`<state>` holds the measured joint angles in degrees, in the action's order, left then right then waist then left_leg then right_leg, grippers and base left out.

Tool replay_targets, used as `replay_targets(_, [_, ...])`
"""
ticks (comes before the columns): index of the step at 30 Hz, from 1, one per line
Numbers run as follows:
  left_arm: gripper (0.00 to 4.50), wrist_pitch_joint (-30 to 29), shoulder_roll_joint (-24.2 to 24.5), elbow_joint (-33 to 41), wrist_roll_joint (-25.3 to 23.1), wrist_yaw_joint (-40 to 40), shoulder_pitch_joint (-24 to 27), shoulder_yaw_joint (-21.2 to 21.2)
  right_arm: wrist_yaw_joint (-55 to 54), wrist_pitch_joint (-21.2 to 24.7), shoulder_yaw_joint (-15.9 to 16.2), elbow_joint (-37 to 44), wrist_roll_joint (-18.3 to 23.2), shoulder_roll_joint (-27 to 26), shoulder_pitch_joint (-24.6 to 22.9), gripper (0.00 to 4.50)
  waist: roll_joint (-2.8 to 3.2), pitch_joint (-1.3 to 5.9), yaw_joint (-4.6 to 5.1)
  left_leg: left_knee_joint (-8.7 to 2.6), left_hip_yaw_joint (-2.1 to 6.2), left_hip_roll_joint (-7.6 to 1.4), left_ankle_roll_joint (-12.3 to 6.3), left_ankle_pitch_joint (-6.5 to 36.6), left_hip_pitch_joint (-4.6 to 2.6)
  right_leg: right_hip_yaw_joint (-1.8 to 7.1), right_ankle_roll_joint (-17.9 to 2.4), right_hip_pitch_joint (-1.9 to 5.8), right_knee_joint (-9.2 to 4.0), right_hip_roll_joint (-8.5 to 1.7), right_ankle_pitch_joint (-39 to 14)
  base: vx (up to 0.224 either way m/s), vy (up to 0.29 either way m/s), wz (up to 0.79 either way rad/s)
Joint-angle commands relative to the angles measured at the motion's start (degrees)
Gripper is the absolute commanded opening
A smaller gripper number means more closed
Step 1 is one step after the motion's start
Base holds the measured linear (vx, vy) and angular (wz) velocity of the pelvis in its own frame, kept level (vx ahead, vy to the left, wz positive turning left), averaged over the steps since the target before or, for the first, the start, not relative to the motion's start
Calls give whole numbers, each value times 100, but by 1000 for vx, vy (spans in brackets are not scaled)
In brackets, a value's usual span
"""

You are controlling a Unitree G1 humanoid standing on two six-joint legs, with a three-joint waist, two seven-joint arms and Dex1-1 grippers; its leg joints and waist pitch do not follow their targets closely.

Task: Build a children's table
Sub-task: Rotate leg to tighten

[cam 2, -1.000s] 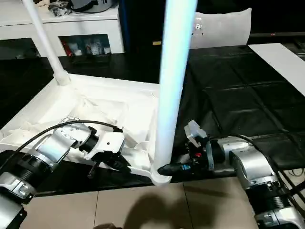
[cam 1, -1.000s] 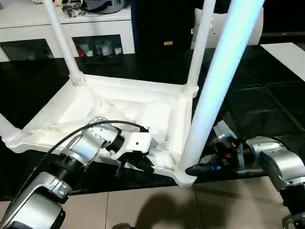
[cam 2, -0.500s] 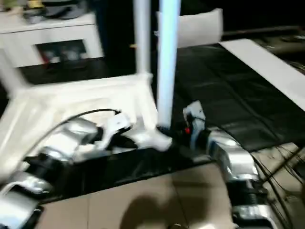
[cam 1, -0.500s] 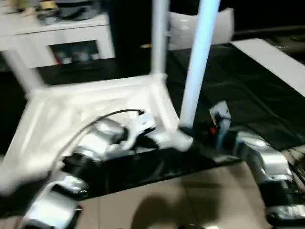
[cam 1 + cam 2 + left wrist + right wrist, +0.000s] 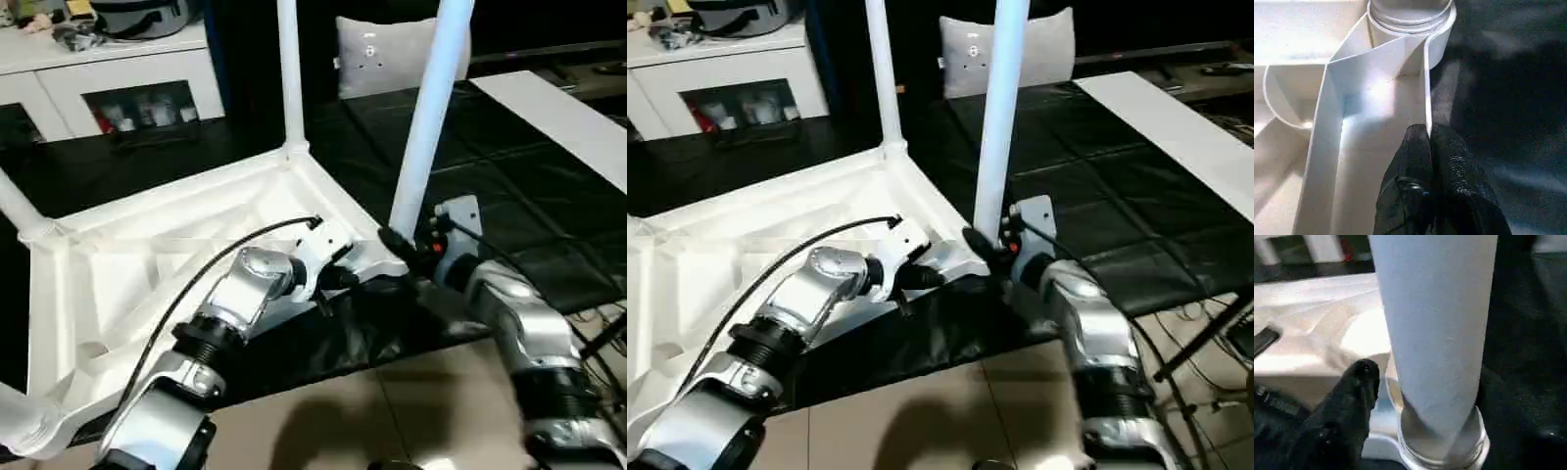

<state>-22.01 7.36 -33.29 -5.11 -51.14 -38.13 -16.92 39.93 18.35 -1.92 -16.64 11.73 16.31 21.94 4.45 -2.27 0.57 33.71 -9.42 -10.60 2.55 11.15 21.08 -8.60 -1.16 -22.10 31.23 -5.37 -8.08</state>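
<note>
Black matting (image 5: 549, 196) covers the floor before a white cabinet (image 5: 127, 73); the children's table (image 5: 147, 264) lies upside down, legs pointing upward; left end effector (image 5: 1429, 134) clenched on its rim; right end effector (image 5: 392, 240) opening.

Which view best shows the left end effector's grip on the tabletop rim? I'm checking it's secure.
The left wrist view: the left end effector is pinched shut on the tabletop rim. In both eye views its wrist housing hides the contact.

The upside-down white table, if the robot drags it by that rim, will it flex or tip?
The table probably slides as one stiff piece: its underside is ribbed. The thin rim may flex slightly. The tall legs could make it top-heavy if tilted.
</note>
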Motion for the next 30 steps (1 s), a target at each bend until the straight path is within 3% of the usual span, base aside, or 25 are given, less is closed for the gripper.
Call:
replay_targets(1, [0,132,79,84,16,-198,32,-139,513,-102,299,219,187,-47,-34,361,-88,372,-67,-336,90,-224,-667,1087,29,303,-827,335,-374,-400,-1939,0,0,0])
replay_targets(5, [0,817,489,122,5,-1005,162,-404,1590,-78,299,420,416,626,-202,399,-86,391,-186,-342,92,-275,-762,941,-6,325,-970,329,-315,-394,-1578,0,0,0])
replay_targets(7, [0,879,611,126,0,-1233,180,-485,1931,68,318,479,524,850,-226,407,-72,384,-236,-342,74,-286,-775,986,-22,335,-994,323,-305,-383,-1524,0,0,0])
replay_targets(11, [0,1137,839,142,3,-1749,183,-663,2623,158,483,546,616,1272,-241,448,-63,369,-328,-353,55,-304,-631,1177,-68,343,-994,290,-324,-392,-1752,0,0,0])
replay_targets(13, [0,1383,1133,267,42,-2444,224,-884,3204,96,675,529,569,1606,-202,448,-73,368,-389,-364,55,-306,-599,1256,-60,351,-945,304,-313,-390,-1839,0,0,0])
replay_targets(15, [0,1514,1228,261,25,-2631,217,-954,3426,-4,768,523,541,1715,-199,448,-72,361,-416,-363,47,-311,-573,1256,-65,370,-965,281,-309,-398,-1821,0,0,0])
replay_targets(16, [0,1606,1283,242,-6,-2714,207,-999,3519,-70,814,509,527,1749,-195,448,-118,363,-448,-360,37,-303,-546,1251,-70,368,-947,282,-314,-406,-1938,0,0,0])
replay_targets(17, [0,1704,1341,221,-39,-2803,196,-1047,3611,-138,859,491,511,1780,-189,448,-104,362,-464,-358,44,-304,-542,1249,-68,365,-942,279,-309,-412,-1980,0,0,0])
replay_targets(22, [0,1963,1567,303,-90,-3229,198,-1211,4144,44,1007,485,690,1868,-126,412,-164,342,-513,-364,37,-310,-496,1283,-75,374,-792,262,-341,-416,-2388,0,0,0])
replay_targets(30, [0,1998,1679,578,20,-3598,326,-1361,4594,268,1247,494,860,1901,-75,337,-164,334,-565,-374,35,-304,-405,1326,-101,394,-735,241,-349,-412,-2587,0,0,0])
